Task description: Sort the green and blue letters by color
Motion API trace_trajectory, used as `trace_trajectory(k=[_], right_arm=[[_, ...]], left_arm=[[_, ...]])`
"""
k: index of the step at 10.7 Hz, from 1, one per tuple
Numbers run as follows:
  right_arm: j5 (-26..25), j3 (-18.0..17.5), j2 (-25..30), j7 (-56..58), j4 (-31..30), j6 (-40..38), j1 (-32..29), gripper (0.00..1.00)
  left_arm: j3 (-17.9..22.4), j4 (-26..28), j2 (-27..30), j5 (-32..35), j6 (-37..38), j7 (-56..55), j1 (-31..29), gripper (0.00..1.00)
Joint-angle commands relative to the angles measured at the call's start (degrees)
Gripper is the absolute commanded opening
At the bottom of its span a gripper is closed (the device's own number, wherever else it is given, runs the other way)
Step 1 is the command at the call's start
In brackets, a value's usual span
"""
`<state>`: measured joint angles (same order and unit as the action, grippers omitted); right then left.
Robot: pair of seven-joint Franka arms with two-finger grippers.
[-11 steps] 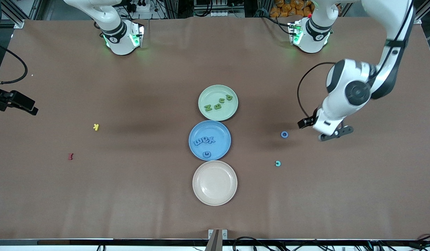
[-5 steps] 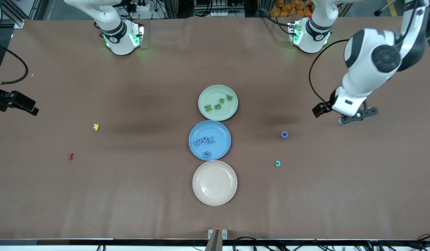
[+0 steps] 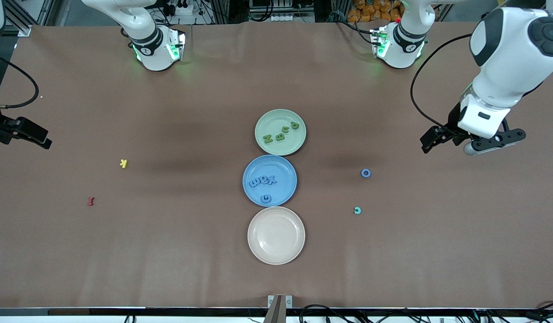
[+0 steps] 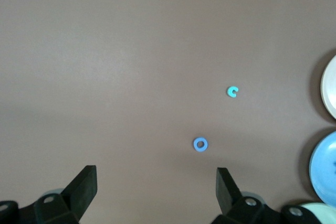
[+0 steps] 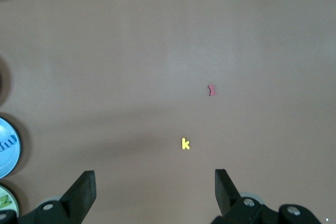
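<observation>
Several green letters (image 3: 280, 133) lie in the green plate (image 3: 269, 122). Several blue letters (image 3: 263, 181) lie in the blue plate (image 3: 284, 192). A blue letter O (image 3: 366, 173) (image 4: 200, 144) and a teal letter C (image 3: 357, 210) (image 4: 233, 92) lie loose on the table toward the left arm's end. My left gripper (image 3: 471, 142) (image 4: 156, 182) hangs open and empty above the table, nearer that end than the O. My right gripper (image 3: 29, 133) (image 5: 155, 184) waits open and empty at the right arm's end.
An empty cream plate (image 3: 276, 235) sits next to the blue plate, nearer the front camera. A yellow K (image 3: 124, 163) (image 5: 185, 144) and a dark red I (image 3: 91, 201) (image 5: 212, 90) lie on the table toward the right arm's end.
The left arm has swung up and away from the blue O toward its own end of the table, gripper still open. The right arm has not moved.
</observation>
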<state>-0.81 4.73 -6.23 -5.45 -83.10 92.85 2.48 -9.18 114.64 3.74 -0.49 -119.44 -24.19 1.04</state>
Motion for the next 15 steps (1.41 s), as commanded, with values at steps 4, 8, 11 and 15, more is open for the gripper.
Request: trace_trajectory(k=[4, 8, 11, 15], right_arm=[[0.55, 0.01, -0.27, -0.97, 0.66, -0.57, 0.86, 1.0], [0.55, 0.1, -0.27, -0.97, 0.74, -0.74, 1.13, 1.0], [0.55, 0.1, -0.27, -0.97, 0.66, -0.74, 1.13, 1.0], [0.55, 0.1, -0.27, -0.97, 0.66, -0.83, 1.13, 1.0]], left_arm=[[2.33, -13.08, -0.83, -1.36, 22.01, 11.53, 0.2, 1.0], [1.97, -19.0, -1.72, -1.18, 26.54, 17.59, -2.17, 1.0], [2.59, -21.82, -1.54, -1.18, 26.54, 20.67, -2.35, 1.0], [2.33, -23.58, -1.36, -1.18, 26.81, 20.76, -2.27, 1.0]])
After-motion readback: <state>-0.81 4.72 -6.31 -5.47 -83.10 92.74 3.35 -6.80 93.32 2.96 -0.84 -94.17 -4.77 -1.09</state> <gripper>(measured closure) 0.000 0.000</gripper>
